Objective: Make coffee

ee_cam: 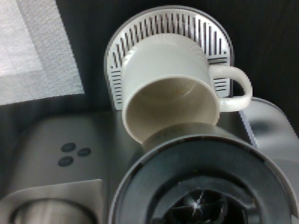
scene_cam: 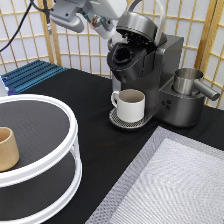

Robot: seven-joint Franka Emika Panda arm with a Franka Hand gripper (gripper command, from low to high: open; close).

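End effector (scene_cam: pixel 111 31) raised — exterior view's top.

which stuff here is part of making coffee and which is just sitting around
Part of the job:
- dark grey coffee machine, lid raised
- cream-white handled mug on its round drip tray
- robot gripper, at the machine's open top

Just sitting around:
- tan handleless cup on white two-tier round shelf
- steel jug
- grey woven mat
- blue slatted rack

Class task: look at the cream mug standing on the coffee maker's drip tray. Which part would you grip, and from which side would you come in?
Probably grip the mug by its handle, coming from the exterior view's left. The handle points that way, towards open table, while the coffee maker blocks the right and its open brew head overhangs the mug's mouth. The claw sits above the brew head.
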